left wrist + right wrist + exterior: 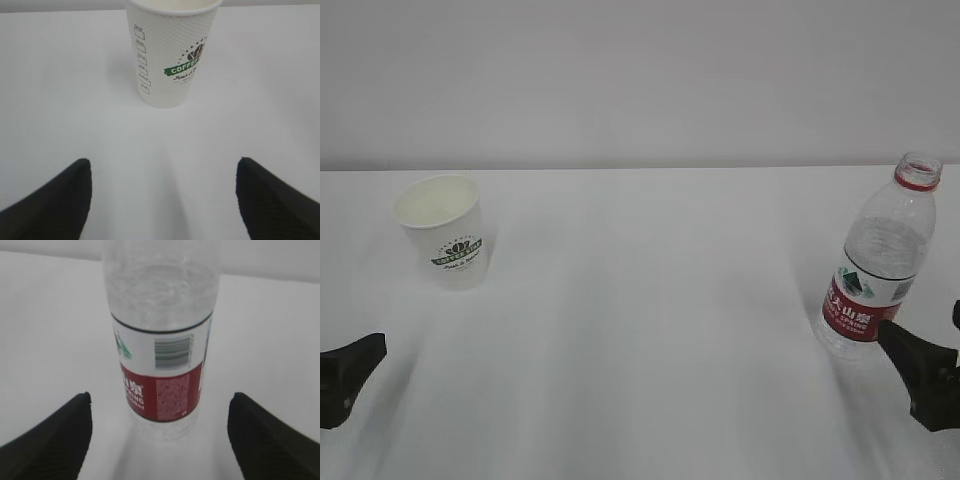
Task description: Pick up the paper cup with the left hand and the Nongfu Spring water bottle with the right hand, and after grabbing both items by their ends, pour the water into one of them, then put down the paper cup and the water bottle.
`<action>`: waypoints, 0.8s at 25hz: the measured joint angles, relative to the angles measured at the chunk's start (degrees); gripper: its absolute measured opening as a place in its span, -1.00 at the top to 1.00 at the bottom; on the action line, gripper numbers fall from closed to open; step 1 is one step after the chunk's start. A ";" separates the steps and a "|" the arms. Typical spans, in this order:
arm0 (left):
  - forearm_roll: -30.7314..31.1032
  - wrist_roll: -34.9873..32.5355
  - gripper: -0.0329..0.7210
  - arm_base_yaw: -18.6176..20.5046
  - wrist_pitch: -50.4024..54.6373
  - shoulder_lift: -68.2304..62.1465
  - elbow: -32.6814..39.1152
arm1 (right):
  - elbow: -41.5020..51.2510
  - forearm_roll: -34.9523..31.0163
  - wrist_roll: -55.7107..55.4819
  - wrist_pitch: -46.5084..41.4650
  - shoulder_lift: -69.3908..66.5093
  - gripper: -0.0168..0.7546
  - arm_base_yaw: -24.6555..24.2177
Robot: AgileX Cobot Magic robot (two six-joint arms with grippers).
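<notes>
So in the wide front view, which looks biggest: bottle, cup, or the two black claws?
1. Bottle, clearly the tallest.
2. Cup.
3. Right claw and left claw: both cut off by the frame edge and nearest the camera, so unranked.

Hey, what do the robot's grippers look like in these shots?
Only the fingertips show. The left gripper and right gripper each have two matte black fingers tapering to blunt, wedge-shaped tips, with a fine ribbed texture on the surface. No cables, markings or arm links are visible in any view.
</notes>
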State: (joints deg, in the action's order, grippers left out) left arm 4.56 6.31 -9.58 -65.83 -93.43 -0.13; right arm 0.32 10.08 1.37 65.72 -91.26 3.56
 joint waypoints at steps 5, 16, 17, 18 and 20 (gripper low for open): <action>0.00 0.18 -0.87 0.00 0.00 0.00 0.00 | -0.90 -0.13 -1.37 0.00 -4.87 -0.75 0.00; 0.00 0.18 -0.85 0.00 0.00 0.00 0.00 | -3.09 -0.24 -1.37 0.00 -5.62 -0.76 0.00; 0.00 0.18 -0.85 0.00 0.00 0.00 0.00 | -3.09 -0.24 -1.37 0.00 -5.62 -0.76 0.00; 0.00 0.18 -0.84 0.00 0.00 0.00 0.00 | -3.09 -0.24 -1.37 0.00 -5.72 -0.76 0.00; 0.00 0.18 -0.83 0.00 0.00 0.00 0.00 | -3.09 -0.24 -2.30 0.00 -6.44 -0.76 0.00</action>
State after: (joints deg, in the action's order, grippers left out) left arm 4.56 6.49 -9.58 -65.83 -93.43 -0.13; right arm -2.77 9.83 -0.93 65.72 -97.70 3.56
